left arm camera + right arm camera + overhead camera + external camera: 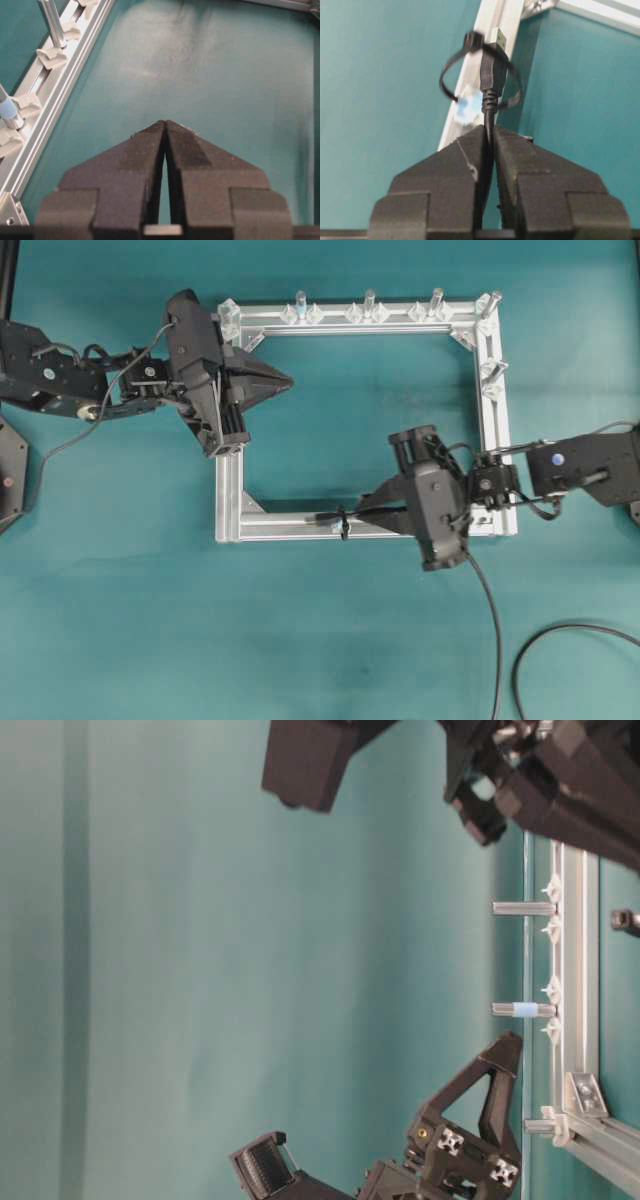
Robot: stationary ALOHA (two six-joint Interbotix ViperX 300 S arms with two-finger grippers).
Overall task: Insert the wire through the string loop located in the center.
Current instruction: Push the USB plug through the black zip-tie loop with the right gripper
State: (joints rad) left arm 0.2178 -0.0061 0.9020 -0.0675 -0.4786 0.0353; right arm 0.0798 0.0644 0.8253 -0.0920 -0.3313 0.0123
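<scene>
Both grippers closed — right gripper (489, 131) pinches the wire (492, 75) inside the string loop (451, 70); left gripper (165, 125) empty.

Both arms black, blocky, matte plastic and metal links. Left gripper (285, 383): two wedge-shaped fingers (135, 155) tapering to point, rough textured black pads. Right gripper (365, 508): same wedge fingers (445, 165), same grainy surface. Thin grey cables loop along left arm (60, 375). Right arm (585, 465) carries small blue dot on top, thin grey cable alongside. Table-level view: silver screw heads in black bracket near left gripper base, ribbed black pad at lower edge.
</scene>
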